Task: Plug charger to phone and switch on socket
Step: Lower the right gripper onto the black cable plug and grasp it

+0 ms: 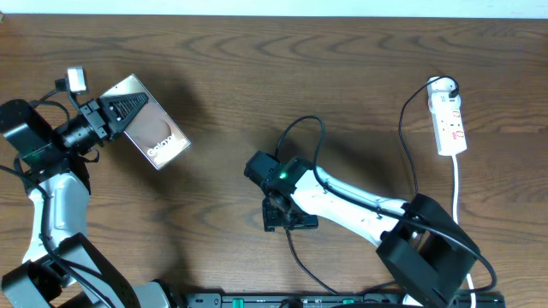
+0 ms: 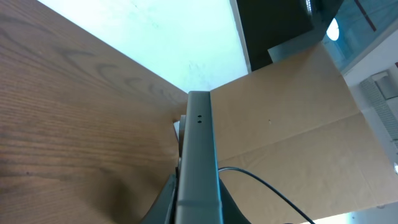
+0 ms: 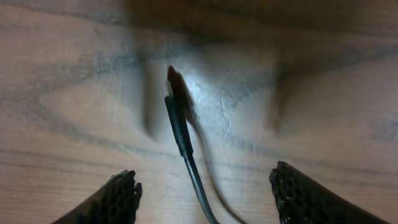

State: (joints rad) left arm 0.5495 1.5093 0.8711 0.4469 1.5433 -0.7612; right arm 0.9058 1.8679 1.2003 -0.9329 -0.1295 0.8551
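The phone [image 1: 152, 130], bronze-brown with white "Galaxy" lettering, is held tilted above the table at the far left, and my left gripper [image 1: 114, 112] is shut on its end. In the left wrist view the phone's grey edge [image 2: 199, 149] runs straight up between the fingers [image 2: 166, 200]. The charger [image 3: 181, 127] lies on the wood with its plug tip [image 3: 170, 83] pointing away. My right gripper [image 3: 204, 175] is lowered over it, jaws apart on either side of the cable and not touching it. In the overhead view the right gripper [image 1: 289, 221] is at mid-table with the charger cable [image 1: 294, 252] trailing toward the near edge. The white socket [image 1: 450, 121] lies at the far right.
A white cord [image 1: 459, 192] runs from the socket toward the near edge, with a black cable [image 1: 404, 137] beside it. A black rail [image 1: 342, 299] lines the near edge. A cardboard panel [image 2: 298, 112] stands beyond the table's end in the left wrist view.
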